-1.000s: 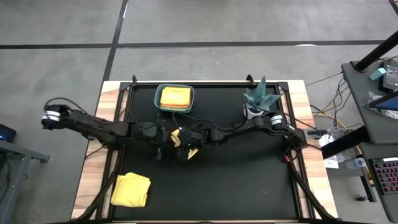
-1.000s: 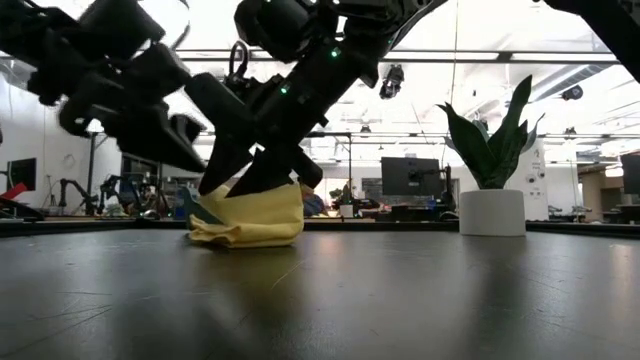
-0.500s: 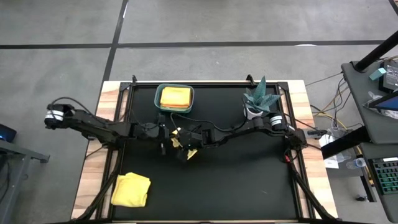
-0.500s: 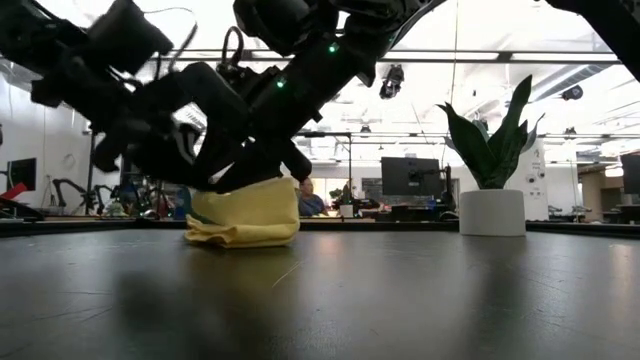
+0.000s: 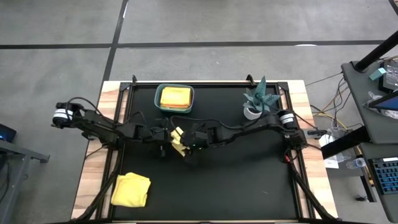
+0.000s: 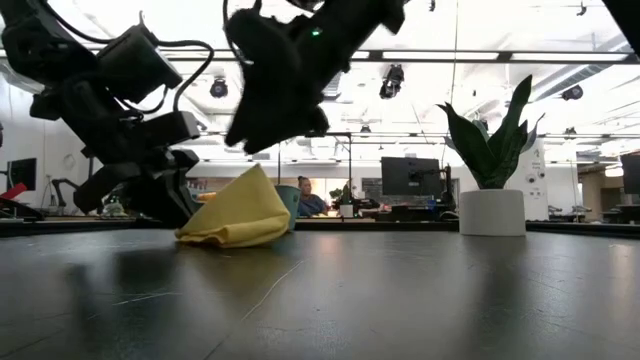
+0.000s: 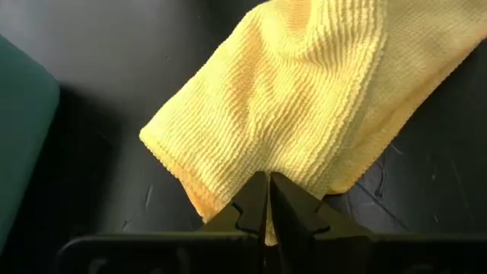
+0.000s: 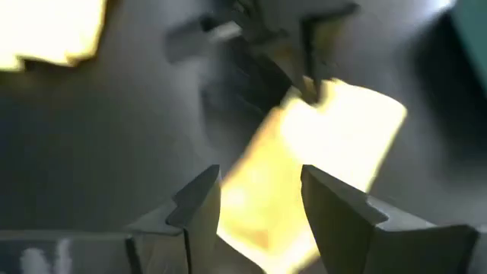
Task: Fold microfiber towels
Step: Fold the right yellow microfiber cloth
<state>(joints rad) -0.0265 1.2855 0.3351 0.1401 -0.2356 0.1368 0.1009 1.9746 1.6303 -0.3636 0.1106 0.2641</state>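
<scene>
Left gripper is pinching the yellow towel's edge mid-bench, while my right gripper is hovering just above it, spread and empty. I'm thinking the fold needs that corner kept low and taut.

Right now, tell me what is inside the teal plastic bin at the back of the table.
The teal plastic bin holds folded microfiber towels: a yellow folded microfiber towel on top, with an orange edge showing along one side. Anything beneath that stack is covered, so how many lie there cannot be told.

Grey floor, ceiling lights, distant monitor.
</scene>
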